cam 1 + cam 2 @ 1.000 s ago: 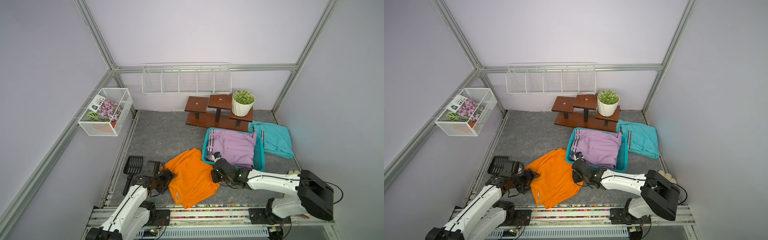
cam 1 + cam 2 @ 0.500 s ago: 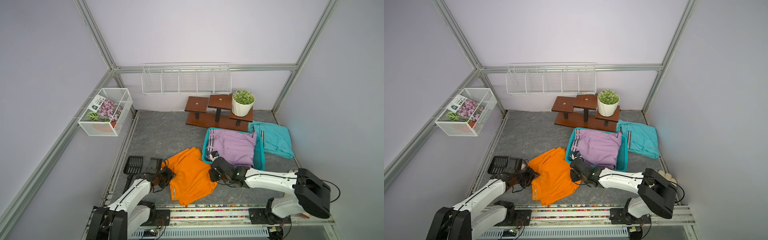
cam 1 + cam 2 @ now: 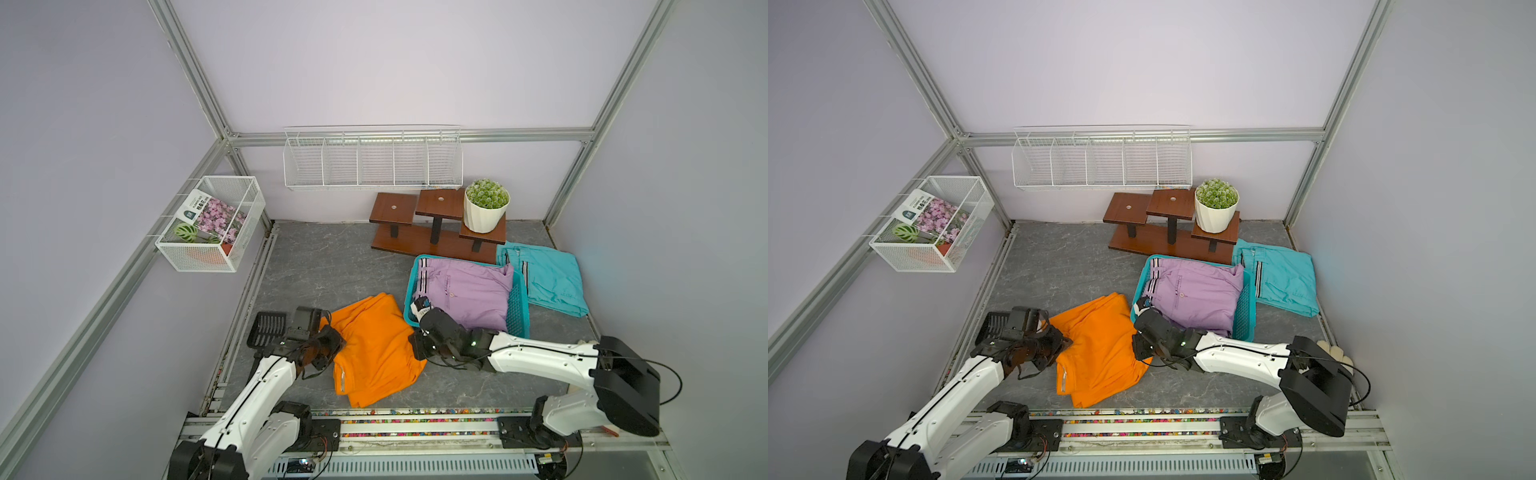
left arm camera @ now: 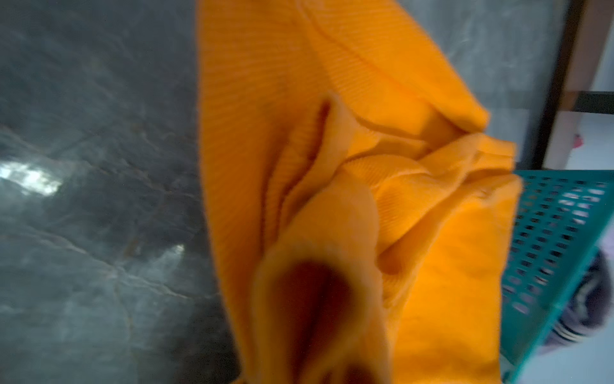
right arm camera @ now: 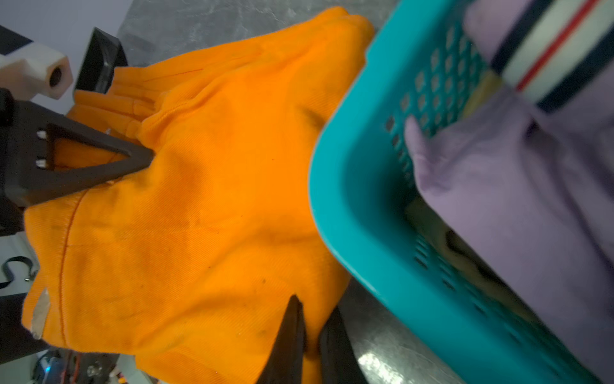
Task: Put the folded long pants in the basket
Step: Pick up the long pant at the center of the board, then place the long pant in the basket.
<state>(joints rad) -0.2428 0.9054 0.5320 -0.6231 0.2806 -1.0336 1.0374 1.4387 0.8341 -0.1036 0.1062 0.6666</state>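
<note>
While both arms reach in low from the near rail, the right claw (image 5: 314,309) is pinched tight on one edge of the folded orange cloth trousers (image 3: 374,349). They are being lifted off the grey marbled tabletop (image 3: 324,266) between the two claws, outside the basket. The left claw (image 3: 337,338) meets the opposite edge, where the cloth gathers into a raised fold at its tip. Its jaws look closed on that fold (its own wrist view shows only bunched orange cloth, the fingers hidden). Just behind the left claw lies a black perforated plastic scoop (image 3: 266,328).

Just beyond the right claw stands the turquoise perforated plastic basket (image 3: 517,307), its near corner beside the orange bundle. Inside it lie folded lilac trousers (image 3: 465,291) with striped trim, and a sliver of tan cloth (image 5: 428,216) shows beneath them. Further from that claw, past the basket's far side, folded turquoise trousers (image 3: 548,282) rest on the tabletop.

Beyond both claws is a brown stepped wooden stand (image 3: 415,245) carrying a white ribbed pot (image 3: 484,218) of green plant. A long white wire rack (image 3: 374,158) hangs on the back wall, and a white wire box basket (image 3: 212,224) on the side wall.
</note>
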